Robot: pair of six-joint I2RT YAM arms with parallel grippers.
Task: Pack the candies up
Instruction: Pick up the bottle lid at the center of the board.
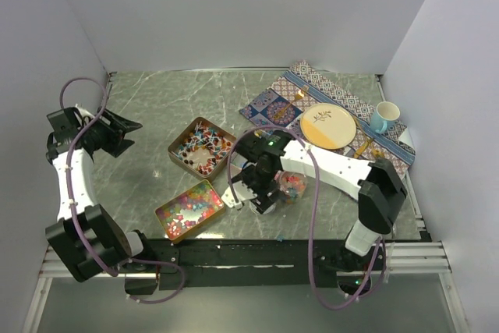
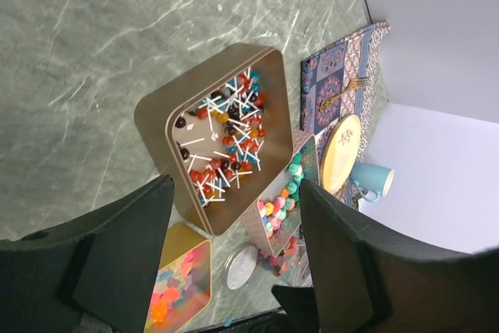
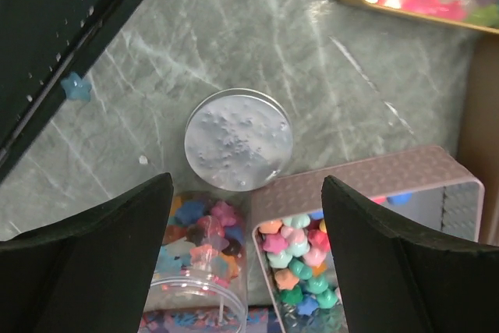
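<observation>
Green marbled table (image 1: 156, 107): tins (image 2: 152, 122), jar (image 3: 195, 306), lid (image 3: 238, 139), mat (image 1: 312, 79), stray candy (image 3: 76, 86).

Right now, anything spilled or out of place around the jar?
Yes. One blue star candy lies loose on the table, outside every container, so it looks spilled. The lid lies flat beside the open jar. Nothing else stands out.
</observation>
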